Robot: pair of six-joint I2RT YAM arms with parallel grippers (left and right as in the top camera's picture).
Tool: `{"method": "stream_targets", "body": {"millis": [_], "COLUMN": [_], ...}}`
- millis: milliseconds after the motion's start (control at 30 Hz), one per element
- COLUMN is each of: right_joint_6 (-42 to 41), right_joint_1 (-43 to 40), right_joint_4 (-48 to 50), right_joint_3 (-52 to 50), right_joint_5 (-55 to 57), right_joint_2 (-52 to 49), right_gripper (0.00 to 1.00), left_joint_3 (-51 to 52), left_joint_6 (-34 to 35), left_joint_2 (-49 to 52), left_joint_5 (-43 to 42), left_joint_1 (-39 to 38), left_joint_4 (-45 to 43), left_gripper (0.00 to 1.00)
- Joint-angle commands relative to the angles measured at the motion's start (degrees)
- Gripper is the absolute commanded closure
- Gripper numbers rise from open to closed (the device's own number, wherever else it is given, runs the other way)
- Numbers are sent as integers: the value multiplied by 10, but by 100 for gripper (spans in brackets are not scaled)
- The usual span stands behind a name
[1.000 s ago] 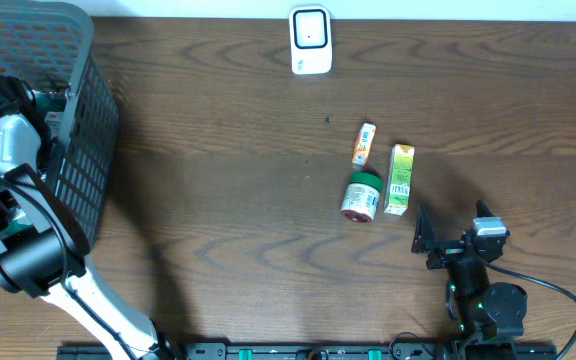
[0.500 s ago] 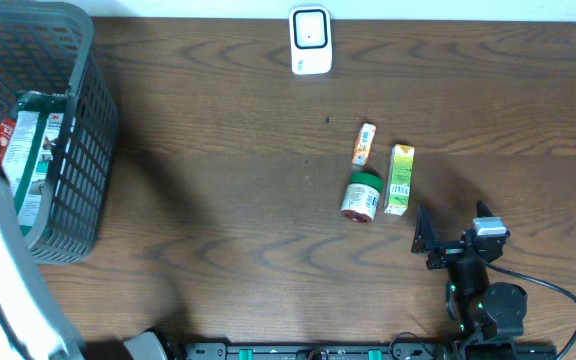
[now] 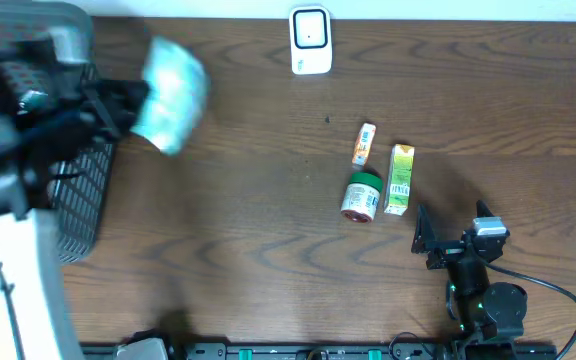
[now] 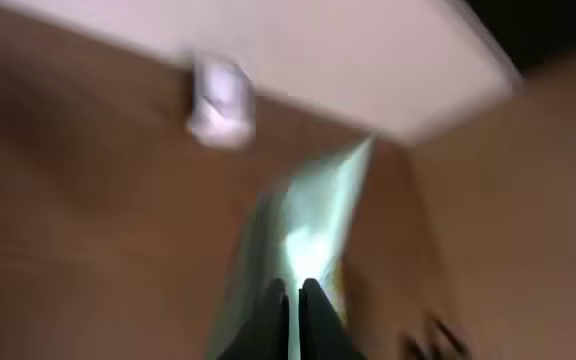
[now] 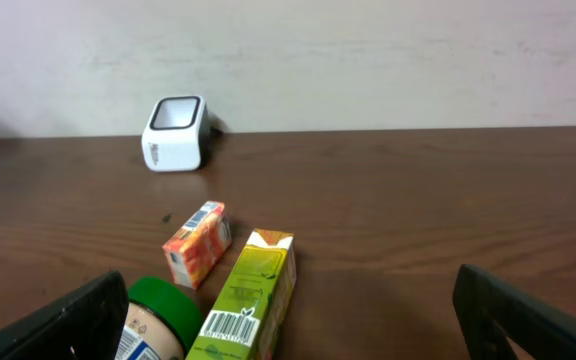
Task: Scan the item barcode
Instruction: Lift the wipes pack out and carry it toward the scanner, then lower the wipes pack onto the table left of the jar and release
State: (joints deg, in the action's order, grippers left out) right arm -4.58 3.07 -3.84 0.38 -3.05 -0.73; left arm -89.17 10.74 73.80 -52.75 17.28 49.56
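packet [image 3: 171,95] out of basket [image 3: 73,200], end toward scanner [image 3: 309,40] | left hand [image 4: 295,300] grips | right hand [image 3: 455,228] wide

A mock shop checkout: basket [image 3: 86,195], barcode scanner [image 3: 310,40] and packaged groceries [image 3: 362,196] on a table [image 3: 248,210].

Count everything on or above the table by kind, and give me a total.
boxes: 2, a small orange box and a green carton
green-lidded jar: 1
pale packet, held in the air: 1
white scanner: 1
grey basket: 1
Total: 6
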Motion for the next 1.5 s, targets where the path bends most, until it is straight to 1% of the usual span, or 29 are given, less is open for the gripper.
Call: {"method": "stream_targets", "body": {"millis": [0,67,100,200,267,433,467,500,600,667,700,800,833,933,1167,1300,1467], "right_joint_6": [-7,-7,-7,-7,-7,-7,-7,-7,-7,-7,-7,-7,-7,-7,-7,-7,-7], "right_joint_1": [3,3,3,3,3,3,3,3,3,3,3,3,3,3,3,3,3], "right_joint_4": [-3,-3,-3,-3,-3,-3,-2,-2,-3,-3,-3,-2,-3,-3,-3,-3,-3], "right_joint_3": [-1,-1,-1,-1,-1,-1,-1,-1,-1,-1,-1,-1,-1,-1,-1,-1,-1], "right_joint_5": [-2,-2,-2,-2,-2,-2,-2,-2,-2,-2,-2,-2,-2,-2,-2,-2,-2], "right_joint_2": [2,2,2,2,2,2,2,2,2,2,2,2,2,2,2,2,2], "right_gripper": [1,1,1,1,1,1,1,1,1,1,1,1,1,1,1,1,1], "left_joint_3": [29,49,52,53,53,53,53,53,54,67,75,111,138,178,286,315,343], "left_joint_6": [-69,-80,-86,-90,-90,-90,-90,-90,-90,-80,-77,-77,-71,-45,2,10,38], "left_joint_2": [64,120,142,205,240,251,247,246,246,246,246,246,246,246,246,246,246], "left_joint_5": [-87,-88,-87,-76,-53,97,124,132,196,261,271,278,280,297,308,308,308], "left_joint_1": [-109,-170,-186,-214,-222,-236,-246,-252,-279,-314,-328,-376,-403,-429,-466,-481,-495], "left_joint_4": [37,37,37,37,30,26,37,48,107,144,151,161,161,153,94,57,-7], "left_gripper": [93,93,93,92,93,91,90,90,90,90,91,91,91,91,91,91,90]}}
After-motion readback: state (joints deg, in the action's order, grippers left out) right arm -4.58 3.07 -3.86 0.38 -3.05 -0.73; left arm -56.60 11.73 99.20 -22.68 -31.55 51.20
